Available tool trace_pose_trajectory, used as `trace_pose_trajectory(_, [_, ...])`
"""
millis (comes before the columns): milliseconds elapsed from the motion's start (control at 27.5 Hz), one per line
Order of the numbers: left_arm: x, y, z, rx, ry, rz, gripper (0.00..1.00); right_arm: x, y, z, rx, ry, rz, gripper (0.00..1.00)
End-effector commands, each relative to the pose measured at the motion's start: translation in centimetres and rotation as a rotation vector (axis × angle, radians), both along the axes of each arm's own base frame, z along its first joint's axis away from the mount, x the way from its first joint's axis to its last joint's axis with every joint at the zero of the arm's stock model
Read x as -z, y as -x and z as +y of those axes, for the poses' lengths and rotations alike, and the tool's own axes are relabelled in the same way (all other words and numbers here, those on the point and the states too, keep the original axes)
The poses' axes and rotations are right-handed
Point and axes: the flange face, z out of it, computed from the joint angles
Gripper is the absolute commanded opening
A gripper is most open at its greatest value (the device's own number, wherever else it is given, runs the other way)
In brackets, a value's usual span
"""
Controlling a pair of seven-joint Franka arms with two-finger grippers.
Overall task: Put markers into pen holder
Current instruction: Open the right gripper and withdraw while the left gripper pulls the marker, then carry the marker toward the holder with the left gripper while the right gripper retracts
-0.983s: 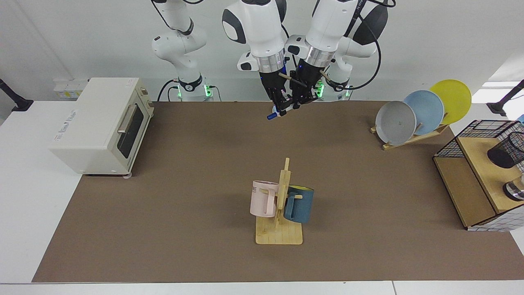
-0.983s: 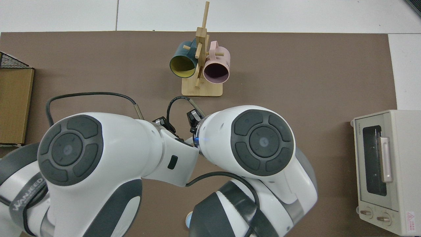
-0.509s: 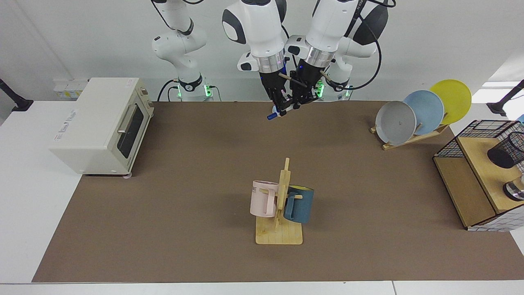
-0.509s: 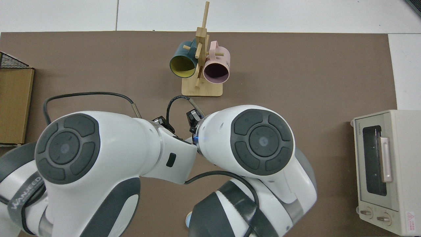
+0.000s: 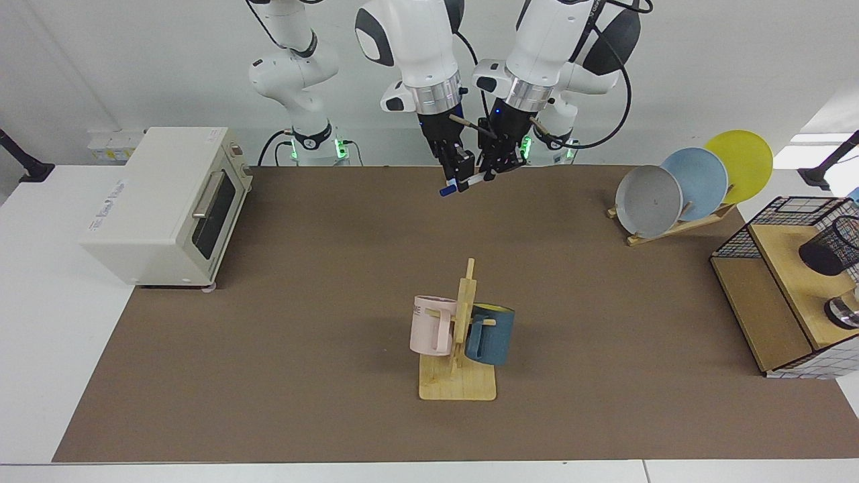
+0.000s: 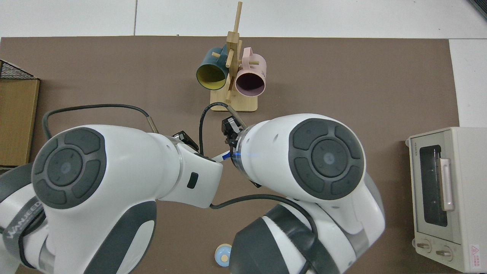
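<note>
The right gripper had drifted slightly away, opening off the slim white blue-capped marker; whether the left gripper, at the marker's other end, was clamped or apart could not be told. Handover looked unfinished, the black wire-mesh pen holder far right.

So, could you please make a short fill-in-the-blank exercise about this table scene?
1. The right gripper and the left gripper are both in the air at the ___.
2. The plate rack holds ___ plates.
3. The mug tree holds ___ mugs.
Missing words: marker; three; two.

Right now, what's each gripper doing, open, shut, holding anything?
Right gripper: opening off the marker, held above the table's far edge.
Left gripper: at the marker's other end; grip cannot be told.
</note>
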Motion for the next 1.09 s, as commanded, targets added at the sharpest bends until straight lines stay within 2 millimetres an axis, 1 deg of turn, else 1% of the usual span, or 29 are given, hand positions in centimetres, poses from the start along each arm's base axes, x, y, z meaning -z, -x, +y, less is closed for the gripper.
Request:
trace_pose_trajectory(0, [-0.2,-0.3,1.6,-0.018,0.000,-0.007,0.00,-1.6,-0.2,-2.5,-0.047,0.004,-0.008,1.00])
trace_pose_trajectory(73, [-0.3,-0.5,1.9,-0.024,0.001,-0.009,0.00,-1.6,-0.4,-3.4,-0.084,0.023,-0.006,1.00])
trace_pose_trajectory(146, [-0.8,-0.9,2.7,-0.041,0.003,-0.016,0.00,-1.7,-0.5,-4.3,-0.148,0.043,-0.008,1.00])
trace_pose_trajectory(255, [-1.5,-1.6,3.9,-0.064,-0.002,-0.027,0.00,-1.7,-0.8,-6.4,-0.247,0.082,-0.010,1.00])
trace_pose_trajectory(328, [-1.9,-1.9,4.6,-0.077,-0.005,-0.029,0.00,-2.2,-0.8,-7.7,-0.312,0.102,-0.016,1.00])
trace_pose_trajectory(473, [-1.9,-2.7,6.9,-0.118,-0.019,-0.010,0.00,-3.8,-0.7,-11.1,-0.463,0.133,-0.035,1.00])
trace_pose_trajectory(509, [-1.8,-2.7,7.2,-0.121,-0.024,-0.002,0.00,-4.1,-0.6,-11.9,-0.503,0.144,-0.036,1.00])
trace_pose_trajectory(655, [-2.0,-3.1,8.8,-0.148,-0.038,0.002,0.00,-4.0,-0.7,-14.4,-0.675,0.216,-0.024,1.00])
trace_pose_trajectory(837, [-2.8,-3.2,9.6,-0.150,-0.089,-0.017,0.00,-4.4,-1.2,-17.8,-0.833,0.269,-0.029,1.00])
trace_pose_trajectory(946, [-2.9,-3.4,11.0,-0.166,-0.111,0.006,0.00,-4.9,-1.4,-20.1,-0.926,0.283,-0.038,1.00])
trace_pose_trajectory(1055, [-3.1,-3.3,11.6,-0.173,-0.117,0.017,0.00,-5.3,-1.4,-22.7,-1.009,0.292,-0.050,1.00])
